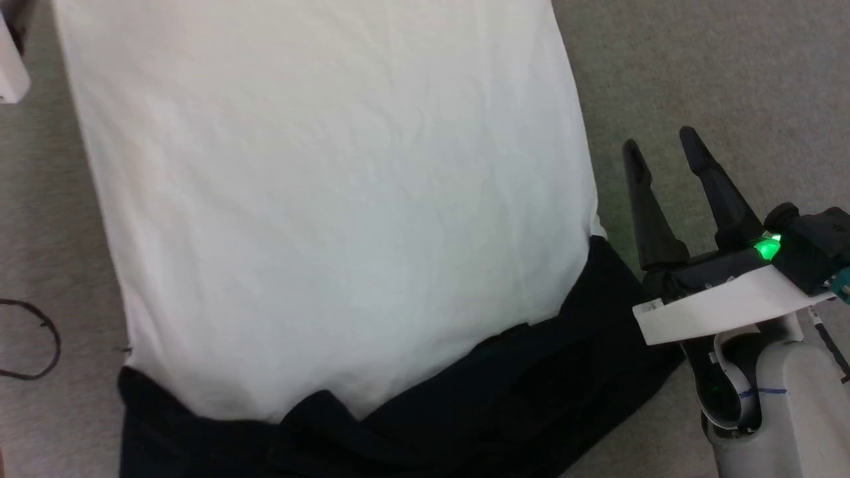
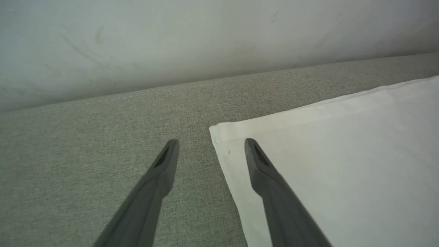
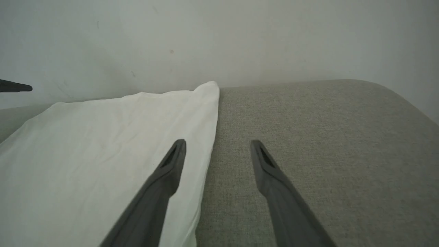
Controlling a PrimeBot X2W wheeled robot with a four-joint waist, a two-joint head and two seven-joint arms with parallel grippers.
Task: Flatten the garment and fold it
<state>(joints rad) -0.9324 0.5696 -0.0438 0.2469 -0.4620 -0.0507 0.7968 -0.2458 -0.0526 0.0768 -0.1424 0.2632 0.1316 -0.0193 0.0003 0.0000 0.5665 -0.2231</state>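
Note:
The garment [image 1: 332, 199] lies spread on a grey fabric surface, its white body flat and its black sleeves and shoulders [image 1: 465, 405] bunched along the near edge. My right gripper [image 1: 661, 143] hovers open just off the garment's right edge, holding nothing. Seen from the right wrist, its fingers [image 3: 218, 141] straddle the white cloth's side edge [image 3: 103, 144]. In the left wrist view my left gripper [image 2: 211, 140] is open and empty above a far corner of the white cloth [image 2: 343, 154].
The grey fabric surface [image 1: 697, 66] extends to the right of the garment and ends at a pale wall [image 3: 219, 37]. A dark cable loop [image 1: 30, 338] lies at the left. A white object [image 1: 10, 60] sits at the top left corner.

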